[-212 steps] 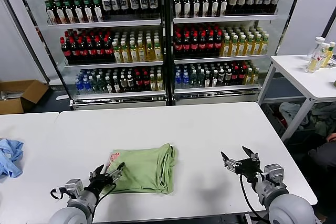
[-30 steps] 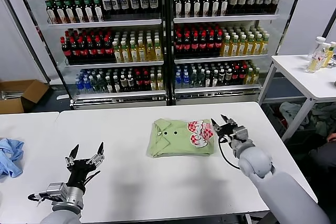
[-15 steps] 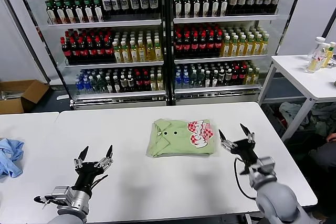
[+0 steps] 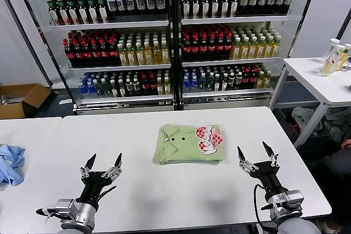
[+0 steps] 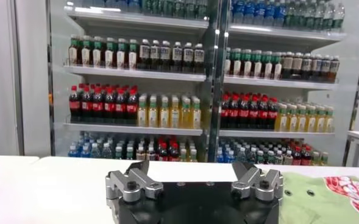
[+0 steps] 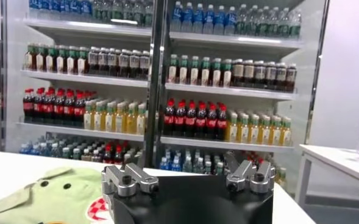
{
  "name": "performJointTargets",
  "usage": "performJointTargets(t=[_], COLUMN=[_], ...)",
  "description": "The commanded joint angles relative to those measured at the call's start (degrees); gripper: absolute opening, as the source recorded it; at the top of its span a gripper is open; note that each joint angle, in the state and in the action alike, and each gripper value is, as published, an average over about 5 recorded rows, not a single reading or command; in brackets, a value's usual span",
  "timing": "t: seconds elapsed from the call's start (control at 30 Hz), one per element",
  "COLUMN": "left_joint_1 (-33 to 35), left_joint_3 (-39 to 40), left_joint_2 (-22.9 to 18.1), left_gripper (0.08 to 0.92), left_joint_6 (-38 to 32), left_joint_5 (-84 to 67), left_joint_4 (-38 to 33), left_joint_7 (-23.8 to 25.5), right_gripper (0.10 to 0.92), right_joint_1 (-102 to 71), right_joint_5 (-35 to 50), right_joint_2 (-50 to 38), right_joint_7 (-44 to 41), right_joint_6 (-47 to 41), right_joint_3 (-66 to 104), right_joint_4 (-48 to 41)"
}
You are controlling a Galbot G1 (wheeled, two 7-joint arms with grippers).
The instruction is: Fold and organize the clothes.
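Observation:
The light green polo shirt lies folded into a neat rectangle on the white table, collar and dark buttons to the left, red-and-white checkered print on its right part. It also shows in the left wrist view and the right wrist view. My left gripper is open and empty, raised near the table's front left, well away from the shirt. My right gripper is open and empty, near the front right, a little right of and nearer than the shirt.
A light blue garment lies on the separate table at far left. A glass-door cooler full of bottles stands behind. Another white table with bottles is at the back right. A cardboard box sits on the floor left.
My right gripper has drawn back from the shirt's right edge toward the front right of the table. My left gripper has drifted slightly right and nearer. The shirt has not moved.

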Motion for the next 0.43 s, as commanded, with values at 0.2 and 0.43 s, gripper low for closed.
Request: performJointTargets(t=[0.2,0.43], left_joint_1=[1.7,1.8], left_joint_3=[-0.4,-0.4], left_joint_2=[-0.1,-0.3], left_gripper=[0.822,0.823], left_joint_6=[0.0,0.1], left_joint_5=[0.3,0.5], left_joint_4=[-1.8,-2.0], left_joint_7=[0.3,0.4], right_gripper=[0.823,0.823], right_joint_1=[-3.7,-2.9], right_joint_5=[-2.8,-2.8], right_joint_2=[1.1,1.3], right_joint_7=[1.1,1.7], right_joint_6=[1.4,0.5], right_joint_3=[2.0,1.5], right_joint_4=[2.6,2.5])
